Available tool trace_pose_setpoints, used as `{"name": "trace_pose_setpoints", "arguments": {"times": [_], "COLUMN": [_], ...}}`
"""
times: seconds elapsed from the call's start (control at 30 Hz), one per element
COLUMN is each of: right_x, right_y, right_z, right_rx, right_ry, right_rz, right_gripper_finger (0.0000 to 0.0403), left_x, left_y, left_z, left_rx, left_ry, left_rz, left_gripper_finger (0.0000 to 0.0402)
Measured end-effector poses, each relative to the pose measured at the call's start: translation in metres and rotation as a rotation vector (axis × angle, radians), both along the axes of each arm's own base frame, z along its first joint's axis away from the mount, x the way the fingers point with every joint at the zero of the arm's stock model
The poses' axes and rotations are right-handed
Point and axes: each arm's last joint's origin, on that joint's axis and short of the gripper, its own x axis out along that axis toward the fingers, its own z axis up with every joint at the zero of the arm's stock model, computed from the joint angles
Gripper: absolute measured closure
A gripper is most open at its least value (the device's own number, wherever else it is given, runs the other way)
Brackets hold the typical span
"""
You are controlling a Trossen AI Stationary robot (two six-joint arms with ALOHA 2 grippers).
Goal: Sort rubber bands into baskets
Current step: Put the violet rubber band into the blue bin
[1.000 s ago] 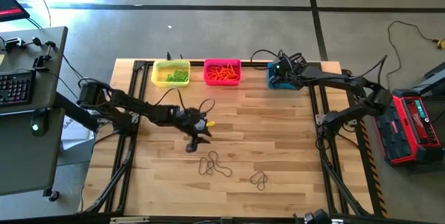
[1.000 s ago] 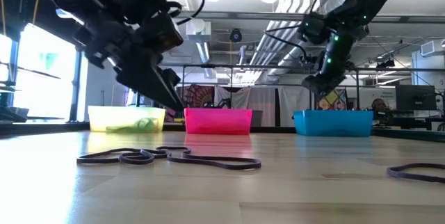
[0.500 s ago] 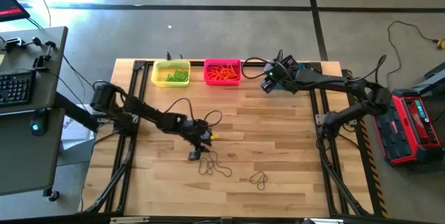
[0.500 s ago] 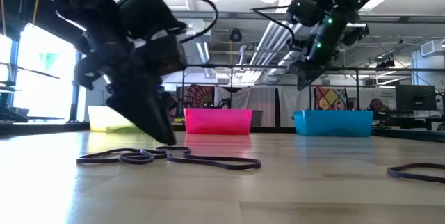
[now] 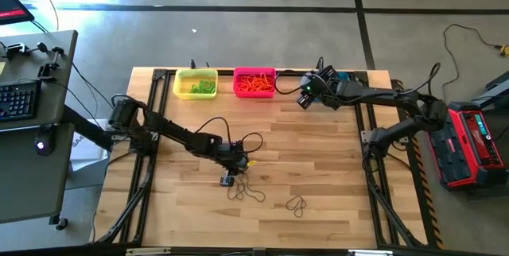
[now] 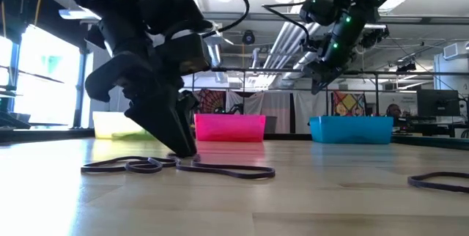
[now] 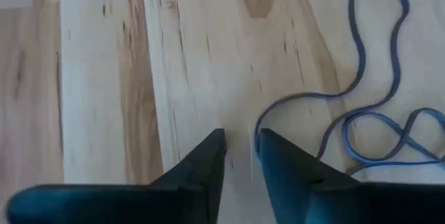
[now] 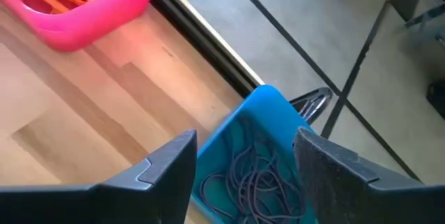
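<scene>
- Down on the tabletop point(image 5: 318, 160), I have the left gripper point(image 7: 240, 147) with its fingers a narrow gap apart, tips beside a dark rubber band point(image 7: 361, 123), nothing clamped.
- Farther back, my right gripper point(image 8: 243, 158) hangs fingers wide apart over the teal basket point(image 8: 257, 113), which holds dark bands.
- Pink basket point(image 5: 254, 82) holds orange bands, yellow basket point(image 5: 195, 83) green.

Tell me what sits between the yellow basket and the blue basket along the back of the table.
The pink basket, holding orange rubber bands, sits between the yellow basket and the blue basket; the low view shows all three.
</scene>
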Motion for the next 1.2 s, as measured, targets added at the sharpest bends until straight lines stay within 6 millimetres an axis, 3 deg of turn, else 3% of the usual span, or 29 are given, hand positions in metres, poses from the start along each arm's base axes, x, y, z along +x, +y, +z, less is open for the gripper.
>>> {"name": "trace_pose_setpoints", "arguments": {"times": [0.2, 0.4, 0.5, 0.7, 0.77, 0.93, 1.2], "right_x": [0.000, 0.003, 0.006, 0.013, 0.014, 0.017, 0.020], "right_y": [0.000, 0.008, 0.015, 0.034, 0.039, 0.055, 0.086], "right_z": [0.000, -0.001, -0.002, -0.010, -0.015, -0.034, -0.060], "right_rx": [-0.016, -0.010, 0.016, 0.059, 0.058, 0.109, 0.282], "right_ry": [0.013, 0.042, 0.034, -0.019, -0.042, -0.180, -0.560], "right_rz": [-0.007, 0.039, 0.075, 0.151, 0.167, 0.215, 0.499], "right_gripper_finger": [0.0176, 0.0198, 0.0237, 0.0369, 0.0393, 0.0394, 0.0401], "left_x": [-0.002, 0.005, 0.010, 0.018, 0.019, 0.016, 0.013], "left_y": [-0.005, -0.005, 0.001, 0.021, 0.027, 0.041, 0.058], "left_z": [0.000, 0.010, 0.015, 0.029, 0.037, 0.062, 0.099], "left_rx": [0.046, 0.117, 0.161, 0.217, 0.225, 0.230, 0.222], "left_ry": [0.002, 0.033, 0.053, 0.066, 0.045, -0.033, -0.213], "left_rz": [-0.022, -0.050, -0.046, -0.009, 0.004, 0.042, 0.113], "left_gripper_finger": [0.0389, 0.0401, 0.0401, 0.0401, 0.0401, 0.0401, 0.0401]}}
